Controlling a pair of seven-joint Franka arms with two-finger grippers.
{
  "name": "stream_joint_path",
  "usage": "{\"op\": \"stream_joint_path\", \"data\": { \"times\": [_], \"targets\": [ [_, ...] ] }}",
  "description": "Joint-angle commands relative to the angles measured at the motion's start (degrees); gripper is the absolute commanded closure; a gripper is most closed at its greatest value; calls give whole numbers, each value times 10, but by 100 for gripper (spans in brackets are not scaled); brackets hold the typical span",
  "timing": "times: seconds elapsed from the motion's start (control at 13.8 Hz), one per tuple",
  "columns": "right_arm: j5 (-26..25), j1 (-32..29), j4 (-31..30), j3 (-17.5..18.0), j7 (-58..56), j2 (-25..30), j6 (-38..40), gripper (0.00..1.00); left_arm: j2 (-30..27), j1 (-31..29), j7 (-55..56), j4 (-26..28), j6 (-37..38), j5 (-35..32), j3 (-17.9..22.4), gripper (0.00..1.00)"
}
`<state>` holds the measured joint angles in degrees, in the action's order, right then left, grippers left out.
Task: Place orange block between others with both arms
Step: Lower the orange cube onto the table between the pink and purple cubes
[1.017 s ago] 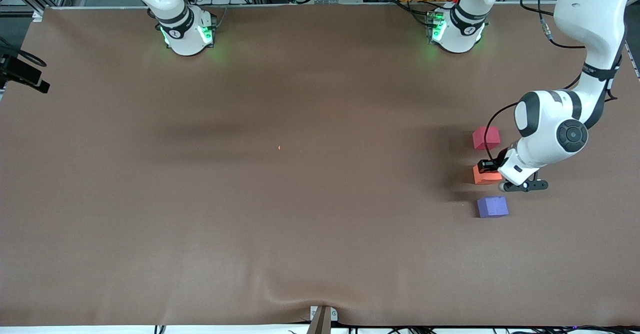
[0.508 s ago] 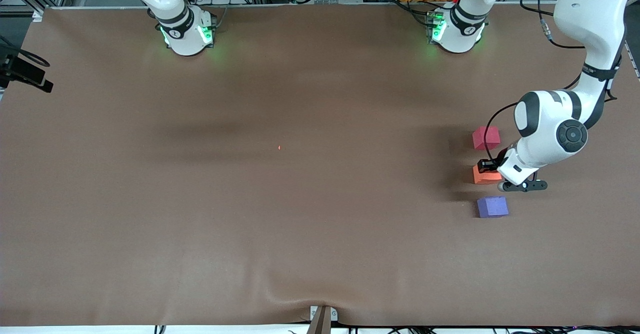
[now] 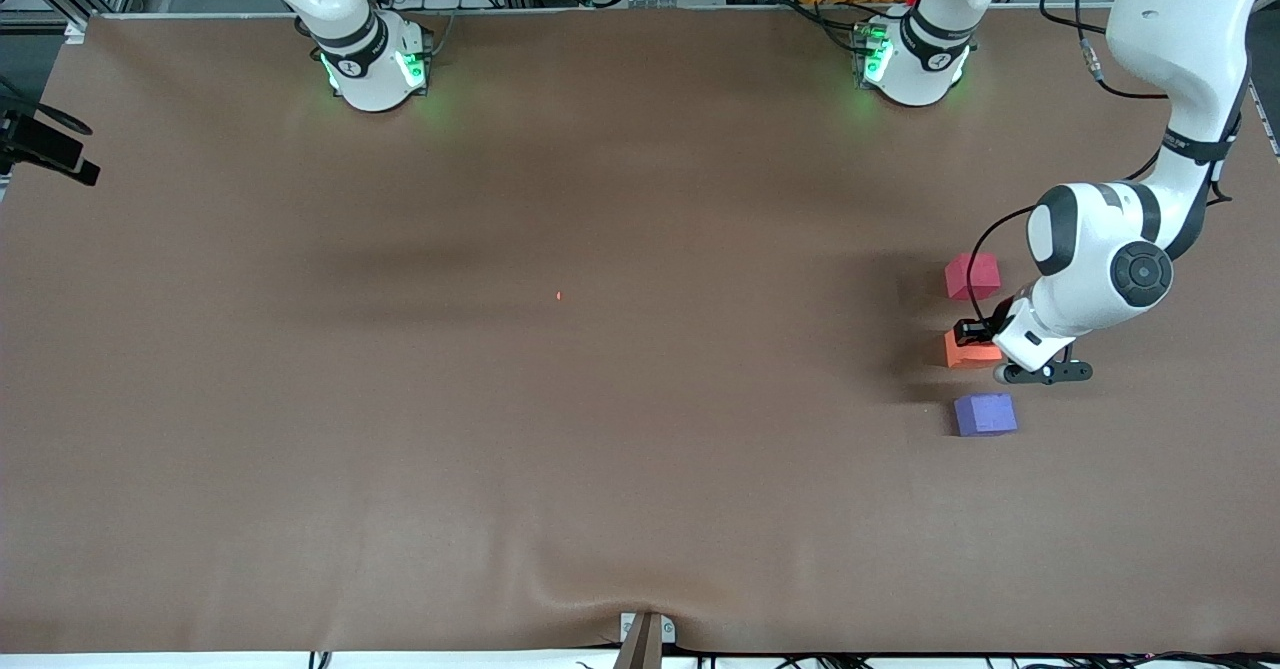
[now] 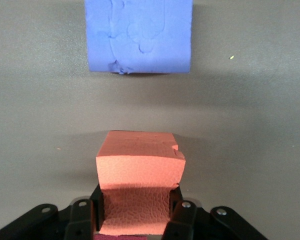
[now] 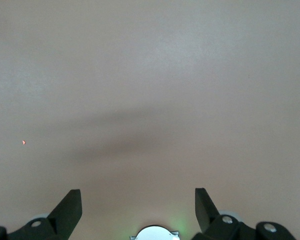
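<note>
The orange block (image 3: 966,352) (image 4: 140,165) is down at the table between the red-pink cube (image 3: 972,276) and the purple-blue cube (image 3: 985,414) (image 4: 140,35), in a line with them at the left arm's end. My left gripper (image 3: 985,347) (image 4: 137,197) is shut on the orange block, one finger on each side face. I cannot tell whether the block rests on the table. The red-pink cube shows only as a sliver in the left wrist view. My right gripper (image 5: 137,199) waits open high over bare table near its own base, with nothing between its fingers.
A tiny red speck (image 3: 558,296) lies mid-table. A black gripper (image 3: 45,147) juts in at the right arm's end. A small bracket (image 3: 645,634) sits at the table edge nearest the front camera. The brown mat (image 3: 600,449) is wide and flat.
The left arm's wrist has shifted only very slightly. The three cubes and the right arm have not moved.
</note>
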<state>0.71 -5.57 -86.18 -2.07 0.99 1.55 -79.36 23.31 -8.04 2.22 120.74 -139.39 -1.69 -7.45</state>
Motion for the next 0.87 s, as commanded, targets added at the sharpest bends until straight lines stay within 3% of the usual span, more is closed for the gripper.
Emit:
{"op": "stream_joint_path", "data": {
  "times": [0.0, 0.8],
  "targets": [
    [-7, -1, 1, 4, 5, 1, 7, 0, 1, -8, -8, 0, -8, -4, -5, 68],
    [-6, 24, 2, 7, 1, -4, 23, 0, 1, -9, -10, -2, -8, -4, -5, 67]
  ]
}}
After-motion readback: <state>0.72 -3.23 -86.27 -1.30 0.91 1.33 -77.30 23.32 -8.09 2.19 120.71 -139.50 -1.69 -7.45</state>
